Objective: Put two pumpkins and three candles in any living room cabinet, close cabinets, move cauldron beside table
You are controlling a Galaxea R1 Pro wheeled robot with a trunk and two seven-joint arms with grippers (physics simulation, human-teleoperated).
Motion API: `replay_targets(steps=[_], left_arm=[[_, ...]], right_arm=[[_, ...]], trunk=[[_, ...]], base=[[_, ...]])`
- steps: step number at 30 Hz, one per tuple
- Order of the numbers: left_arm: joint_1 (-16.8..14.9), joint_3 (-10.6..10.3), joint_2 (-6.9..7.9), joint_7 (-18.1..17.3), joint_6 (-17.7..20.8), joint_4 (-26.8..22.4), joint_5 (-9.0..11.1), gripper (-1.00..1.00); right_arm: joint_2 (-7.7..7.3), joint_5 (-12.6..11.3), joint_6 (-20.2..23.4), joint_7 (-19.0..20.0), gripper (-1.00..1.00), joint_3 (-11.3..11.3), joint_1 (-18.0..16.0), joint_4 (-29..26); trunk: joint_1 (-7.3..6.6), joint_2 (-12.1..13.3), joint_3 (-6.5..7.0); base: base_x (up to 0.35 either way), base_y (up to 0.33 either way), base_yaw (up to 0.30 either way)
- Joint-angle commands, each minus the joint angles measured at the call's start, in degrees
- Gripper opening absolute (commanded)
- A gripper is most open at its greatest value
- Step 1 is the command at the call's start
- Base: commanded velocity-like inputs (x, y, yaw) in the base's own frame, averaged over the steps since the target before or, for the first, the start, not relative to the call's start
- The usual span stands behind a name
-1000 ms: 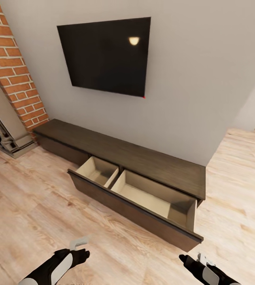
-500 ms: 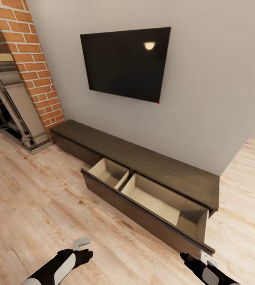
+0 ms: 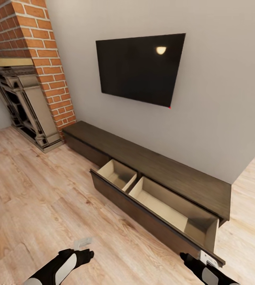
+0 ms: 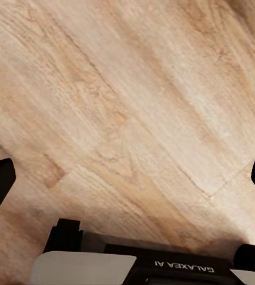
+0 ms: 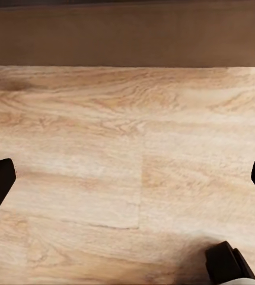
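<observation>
Cabinet [image 3: 170, 174]: long, dark brown, set against the grey wall below the TV [image 3: 140, 69]; one wide drawer [image 3: 159, 200] is pulled out, and both pale compartments are seen bare. Fireplace [image 3: 22, 103] is located at 10 o'clock. Left end effector [image 4: 127, 178] and right end effector [image 5: 127, 178] are spread wide, nothing grasped, above the plank floor [image 3: 32, 198]. Progress is judged early: nothing is stowed, the drawer is left to be closed, and the cauldron is not placed.

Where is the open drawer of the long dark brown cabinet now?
In the head view, the pulled-out drawer sits lower right of centre, below the black wall television, right of the red brick fireplace.
</observation>
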Motion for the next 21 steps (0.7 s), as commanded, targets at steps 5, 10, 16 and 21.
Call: replay_targets(steps=[5, 10, 16, 21], left_arm=[[-0.01, -0.91, 0.07, 0.51, 0.13, -0.15, 0.63, 1.00], [-0.03, -1.09, 0.07, 0.51, 0.13, -0.15, 0.63, 1.00], [-0.04, -1.11, 0.07, 0.51, 0.12, -0.15, 0.64, 1.00], [0.00, -1.11, 0.07, 0.51, 0.12, -0.15, 0.64, 1.00]], right_arm=[[0.00, -0.60, 0.06, 0.14, 1.00, 0.55, -0.02, -0.01], [0.00, -0.60, 0.05, 0.14, 1.00, 0.56, -0.02, -0.01], [0.11, -0.60, 0.05, 0.14, 1.00, 0.56, -0.02, -0.01], [0.17, -0.60, 0.05, 0.14, 1.00, 0.56, -0.02, -0.01]], trunk=[[0.00, -0.03, 0.39], [0.00, -0.03, 0.84], [0.00, -0.03, 1.37], [0.00, -0.03, 1.82]], base=[[0.000, 0.000, 0.119], [0.000, 0.000, 0.099], [0.000, 0.000, 0.091], [0.000, 0.000, 0.090]])
